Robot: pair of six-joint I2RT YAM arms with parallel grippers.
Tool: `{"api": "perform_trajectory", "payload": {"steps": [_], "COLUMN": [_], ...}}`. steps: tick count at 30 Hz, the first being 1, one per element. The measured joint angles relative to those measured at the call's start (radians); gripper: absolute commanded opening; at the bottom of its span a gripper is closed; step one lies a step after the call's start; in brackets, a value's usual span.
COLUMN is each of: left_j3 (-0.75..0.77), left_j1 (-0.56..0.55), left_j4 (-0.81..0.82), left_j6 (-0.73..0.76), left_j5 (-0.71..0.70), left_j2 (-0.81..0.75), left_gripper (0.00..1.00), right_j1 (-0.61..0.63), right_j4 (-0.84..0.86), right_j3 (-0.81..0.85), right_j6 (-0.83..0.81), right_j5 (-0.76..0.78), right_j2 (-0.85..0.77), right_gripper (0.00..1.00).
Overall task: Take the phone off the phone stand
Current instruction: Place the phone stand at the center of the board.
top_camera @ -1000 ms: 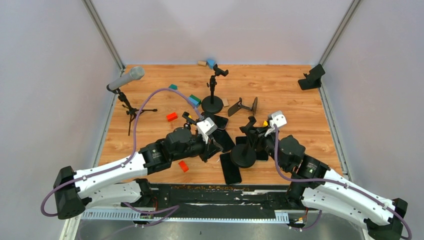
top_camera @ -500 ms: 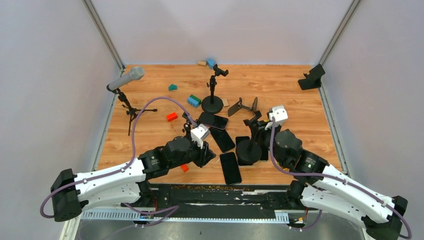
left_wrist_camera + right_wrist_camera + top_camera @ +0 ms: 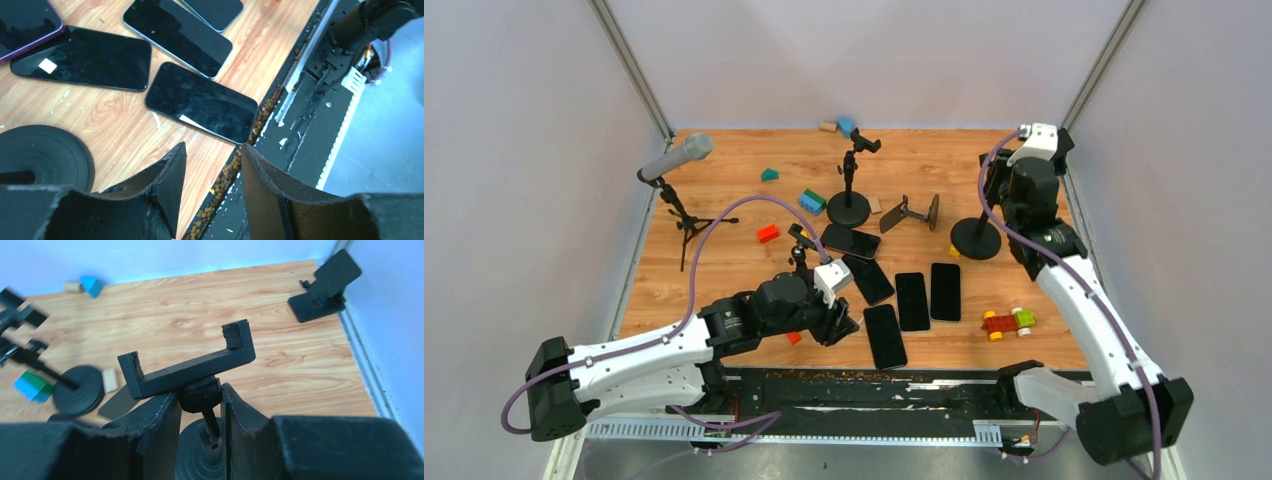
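Gripping stand (image 3: pixel 187 367) — R gripper (image 3: pixel 200 390); phone with white reflection.

On the wooden surface (image 3: pixel 724 270), five phones (image 3: pixel 912 300) lie flat just right of the left pincer (image 3: pixel 849 325), a toy car (image 3: pixel 1009 321) farther right; the phone stand (image 3: pixel 976 238) has its base beneath the right pincer (image 3: pixel 200 395).

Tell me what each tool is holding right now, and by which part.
The right tool is shut on the phone stand, at the neck just under its empty clamp. The left tool holds nothing.
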Motion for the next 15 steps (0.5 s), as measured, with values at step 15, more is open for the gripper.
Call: {"api": "perform_trajectory", "payload": {"steps": [15], "left_j3": [0.005], "left_j1": [-0.001], "left_j4": [-0.157], "left_j6": [0.114], "left_j5": [0.149], "left_j2": [-0.246], "left_gripper": [0.67], "right_j1": [-0.203], "right_j4": [0.42], "right_j3": [0.189], "right_j6": [-0.108], "right_j5": [-0.202], "right_j2": [0.617], "right_gripper": [0.21]}}
